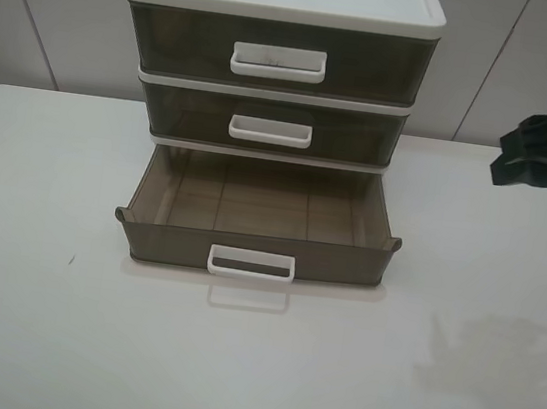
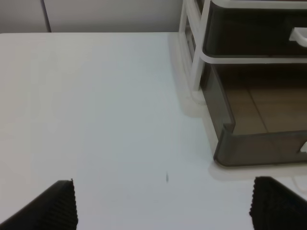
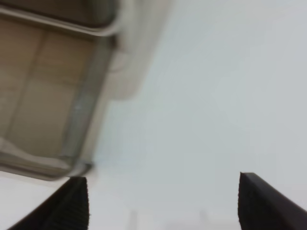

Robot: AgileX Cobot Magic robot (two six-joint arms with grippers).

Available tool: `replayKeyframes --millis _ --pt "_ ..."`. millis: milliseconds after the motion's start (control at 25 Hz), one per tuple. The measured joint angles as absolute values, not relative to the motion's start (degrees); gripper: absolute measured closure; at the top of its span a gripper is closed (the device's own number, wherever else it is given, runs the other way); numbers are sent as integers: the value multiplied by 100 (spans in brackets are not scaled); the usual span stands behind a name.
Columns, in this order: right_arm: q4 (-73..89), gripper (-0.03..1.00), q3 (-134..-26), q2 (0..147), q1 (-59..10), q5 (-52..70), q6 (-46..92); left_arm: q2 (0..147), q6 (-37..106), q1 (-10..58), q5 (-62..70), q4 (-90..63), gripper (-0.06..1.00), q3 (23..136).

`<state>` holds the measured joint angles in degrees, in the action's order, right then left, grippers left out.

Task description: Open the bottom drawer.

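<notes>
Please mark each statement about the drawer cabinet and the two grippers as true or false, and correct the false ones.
1. The bottom drawer is pulled out. True.
2. The bottom drawer holds several objects. False: it looks empty.
3. The right gripper grips the white handle. False: it is open over the table, apart from the handle.
4. The left gripper is open and holds nothing. True.
5. The middle drawer is pulled out too. False: it is shut.

Black ribbed left gripper (image 2: 163,203) fingers, matching right gripper (image 3: 163,203), dark angular housing
</notes>
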<state>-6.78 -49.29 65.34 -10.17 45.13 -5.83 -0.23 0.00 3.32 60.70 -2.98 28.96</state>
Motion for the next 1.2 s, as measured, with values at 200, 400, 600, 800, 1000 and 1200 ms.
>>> replayKeyframes --millis 200,400,600,800,1000,1200 --pt "-1038 31 -4934 5099 -662 5146 -697 -23 0 332 6070 -298 20 2896" --pt "-1255 28 -4940 3736 -644 5986 -908 -23 0 332 6070 -298 20 2896" --pt "-1267 28 -4940 2612 -644 6735 -933 -23 0 332 6070 -298 20 2896" --pt "-986 28 -4922 1527 -644 6824 -938 -23 0 332 6070 -298 20 2896" --pt "-737 28 -4327 1018 -644 6771 -908 -23 0 332 6070 -298 20 2896" --pt "-342 28 -3526 570 -644 6064 41 -23 0 332 6070 -298 20 2896"
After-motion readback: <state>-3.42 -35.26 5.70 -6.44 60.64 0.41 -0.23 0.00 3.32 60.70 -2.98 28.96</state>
